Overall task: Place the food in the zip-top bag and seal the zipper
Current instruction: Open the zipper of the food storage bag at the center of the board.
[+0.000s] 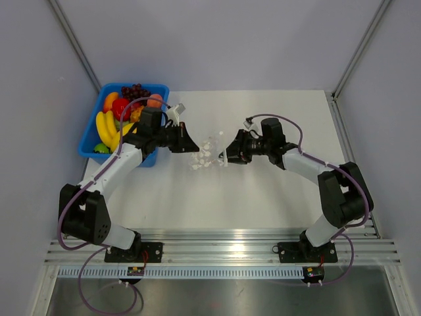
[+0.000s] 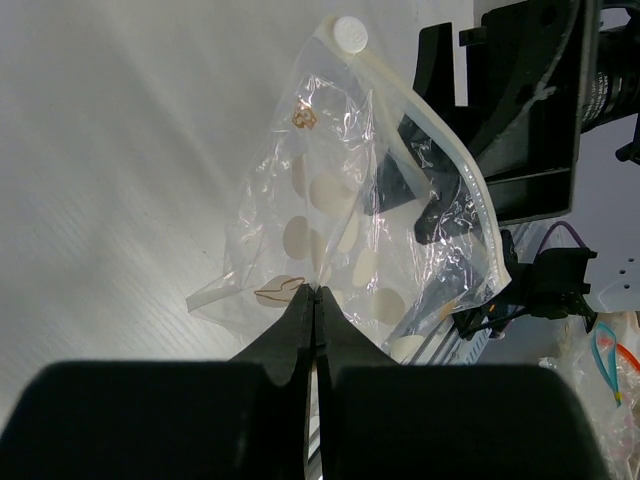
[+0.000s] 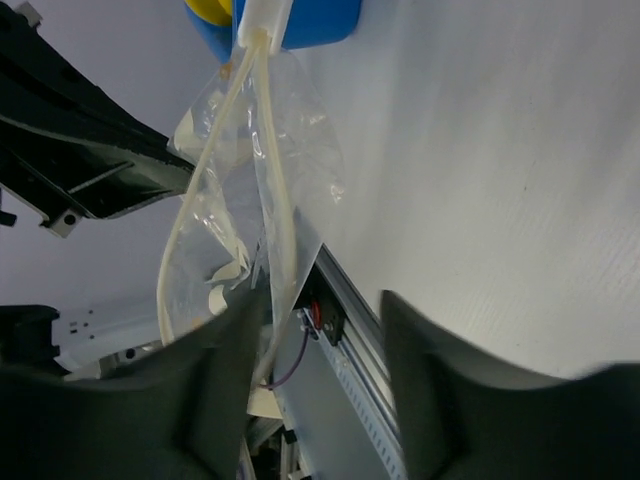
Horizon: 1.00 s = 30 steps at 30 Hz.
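Meanwhile, over the middle of the counter (image 1: 263, 197), the left pincer (image 2: 316, 292) is pinching the bag (image 2: 340, 220) by the edge away from its mouth, fingers (image 2: 285, 340) pressed tight together on the crinkly film. The right pincer (image 3: 325, 310) is reaching in from the opposite side with its jaws standing apart. The zipper (image 3: 270, 150) strip is running down against the inner face of one finger, and nothing is looking clamped in the wrist view.

The peach (image 1: 155, 101) is sitting in the blue bin (image 1: 89, 141) at the far left corner, well apart from the bag, beside the bananas (image 1: 105, 128) and grapes (image 1: 135, 91).

The step in hand appears to be opening the mouth. To do it well, the right pincer is needing to catch one lip of the zipper, not both strips together. It is then needing to draw gently away from the left, so the thin film is spreading into a pocket rather than slipping from that narrow hold.
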Motion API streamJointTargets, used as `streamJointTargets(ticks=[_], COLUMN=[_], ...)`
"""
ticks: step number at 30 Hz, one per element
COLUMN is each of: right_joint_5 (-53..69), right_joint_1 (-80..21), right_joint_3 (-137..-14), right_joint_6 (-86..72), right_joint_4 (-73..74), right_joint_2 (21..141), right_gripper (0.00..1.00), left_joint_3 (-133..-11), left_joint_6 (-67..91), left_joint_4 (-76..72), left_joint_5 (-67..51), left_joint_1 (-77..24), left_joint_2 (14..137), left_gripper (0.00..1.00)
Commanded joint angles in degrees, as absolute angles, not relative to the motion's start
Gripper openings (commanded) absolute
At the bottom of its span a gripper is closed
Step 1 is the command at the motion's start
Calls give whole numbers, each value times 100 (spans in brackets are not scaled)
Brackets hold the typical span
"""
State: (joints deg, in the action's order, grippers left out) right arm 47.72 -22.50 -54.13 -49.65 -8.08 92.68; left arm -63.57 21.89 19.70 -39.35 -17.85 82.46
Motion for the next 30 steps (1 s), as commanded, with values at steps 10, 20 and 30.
streamJointTargets(ticks=[10, 20, 30], right_joint_5=[710, -984, -624], right_joint_1=[-2969, -3533, -3630], right_joint_3=[-7240, -8007, -7910], right_joint_6=[-3466, -3463, -3630], right_joint_4=[3156, 3999, 3779], right_joint_2=[9114, 9386, 9378], right_gripper=[0, 0, 0], left_joint_3=[-6759, -6961, -7048], left_joint_6=[1565, 2275, 3937], left_joint_4=[2741, 2576, 1451], left_joint_5=[-3518, -2620, -2522], left_joint_1=[-1758, -2197, -2838], left_joint_2=[7876, 7830, 8673], left_gripper=[86, 70, 70])
